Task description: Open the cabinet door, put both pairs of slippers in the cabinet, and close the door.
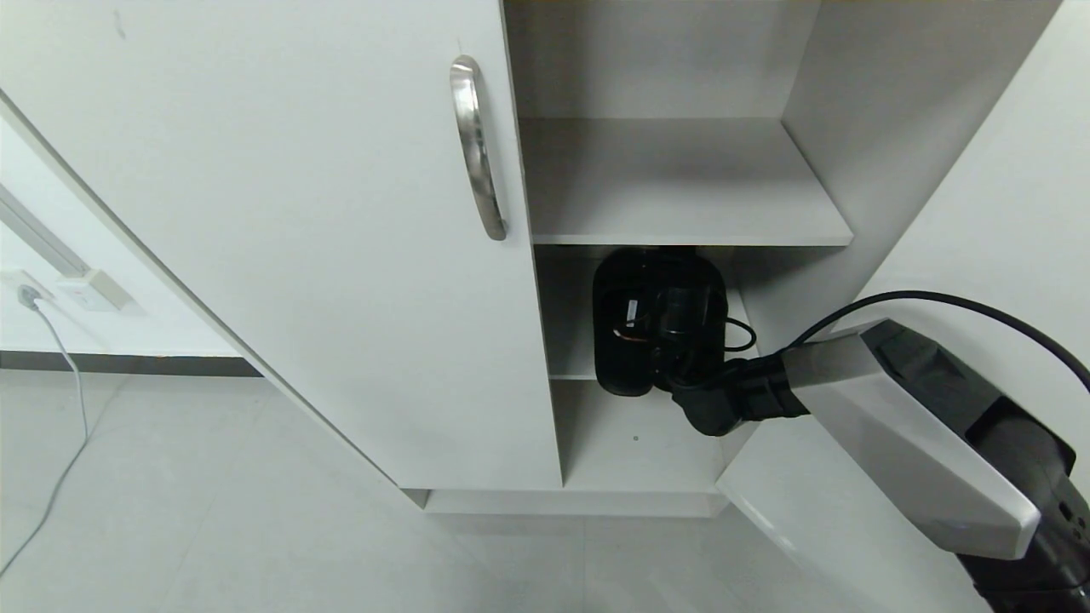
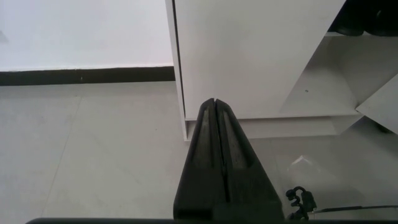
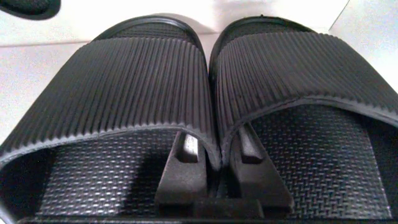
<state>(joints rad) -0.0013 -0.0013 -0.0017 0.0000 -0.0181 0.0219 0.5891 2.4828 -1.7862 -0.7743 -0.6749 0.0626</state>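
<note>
The pair of slippers (image 3: 143,87) is seen in black, the straps (image 3: 280,68) marked with fine parallel ribs and the footbeds (image 3: 323,162) with a small diamond texture. The cabinet (image 1: 298,213) is finished in white, its handle (image 1: 477,145) in silver; the floor (image 1: 213,528) is tiled pale grey

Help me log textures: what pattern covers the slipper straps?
Fine ribbing on the slippers, black; best in right wrist view.

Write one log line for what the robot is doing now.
right gripper: shut on slippers, in cabinet | left gripper: shut, over floor | door: open
</note>
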